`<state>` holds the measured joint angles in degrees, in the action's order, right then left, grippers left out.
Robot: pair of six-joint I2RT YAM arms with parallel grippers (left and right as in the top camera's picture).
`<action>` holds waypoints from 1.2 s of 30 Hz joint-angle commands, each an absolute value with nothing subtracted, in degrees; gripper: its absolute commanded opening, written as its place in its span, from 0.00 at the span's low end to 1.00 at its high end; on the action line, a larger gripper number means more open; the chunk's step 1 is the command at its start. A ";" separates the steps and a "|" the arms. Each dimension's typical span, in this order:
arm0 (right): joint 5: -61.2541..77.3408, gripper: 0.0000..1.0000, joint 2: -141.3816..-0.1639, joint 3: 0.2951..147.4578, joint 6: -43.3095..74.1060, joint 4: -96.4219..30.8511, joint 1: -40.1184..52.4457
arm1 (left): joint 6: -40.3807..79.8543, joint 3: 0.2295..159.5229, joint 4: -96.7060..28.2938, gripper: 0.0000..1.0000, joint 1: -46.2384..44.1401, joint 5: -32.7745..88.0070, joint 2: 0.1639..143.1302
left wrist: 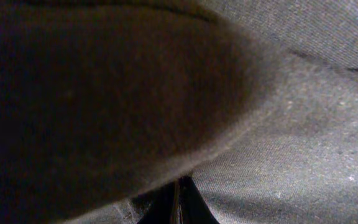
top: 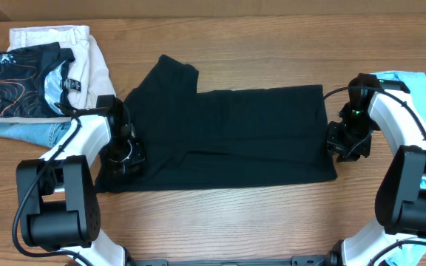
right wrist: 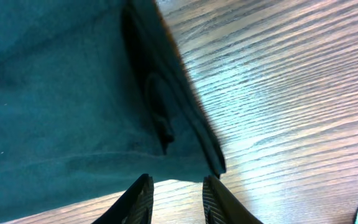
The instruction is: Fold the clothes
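In the overhead view, the black shirt (top: pixel 235 137) is lying flat across the middle of the wooden table (top: pixel 220 222), folded into a wide band, with 1 sleeve (top: pixel 174 74) sticking out at its far left corner. The left gripper (top: pixel 124 157) is sitting on the shirt's left end, near the front corner, and its arm is covering part of that edge. The right gripper (top: pixel 344 148) is hovering just off the shirt's right edge, near the front corner, over bare wood. A light blue garment (top: pixel 401 80) is lying behind the right arm. At the far left, close beside the shirt, a white garment (top: pixel 87 55) and a smaller black piece with orange line print (top: pixel 21 81) are resting on pale blue denim (top: pixel 21 131).

In the left wrist view, the black shirt (left wrist: pixel 303 124) is filling the whole frame. A dark, blurred fold is bulging close to the lens on the left. The left gripper (left wrist: pixel 178 208) is showing only its 2 fingertips at the bottom edge, and these are pressing together, with the fabric gathered around them.

In the right wrist view, the black shirt (right wrist: pixel 61 93) is covering the left half, its layered edge running down toward the fingers. The right gripper (right wrist: pixel 176 199) is standing with its 2 fingers parted, wood grain (right wrist: pixel 291 93) showing between them. It is gripping nothing, and the shirt's corner is lying just ahead of its fingertips.
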<state>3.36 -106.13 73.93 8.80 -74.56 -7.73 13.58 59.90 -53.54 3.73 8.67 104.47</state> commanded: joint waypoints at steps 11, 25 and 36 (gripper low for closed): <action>3.33 0.47 -103.48 85.78 8.99 -74.85 -7.99 | 10.74 64.45 -47.42 0.61 4.47 6.42 88.33; 8.25 0.63 -103.50 89.12 8.78 -75.96 -7.99 | 3.03 99.55 -51.99 0.83 4.47 15.88 110.50; 8.23 0.63 -103.50 89.10 8.78 -76.79 -7.99 | 1.23 118.93 -51.64 0.76 4.40 22.52 136.35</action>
<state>7.68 -104.92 87.99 8.95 -76.97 -7.84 2.76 115.24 -52.07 4.21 19.75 132.31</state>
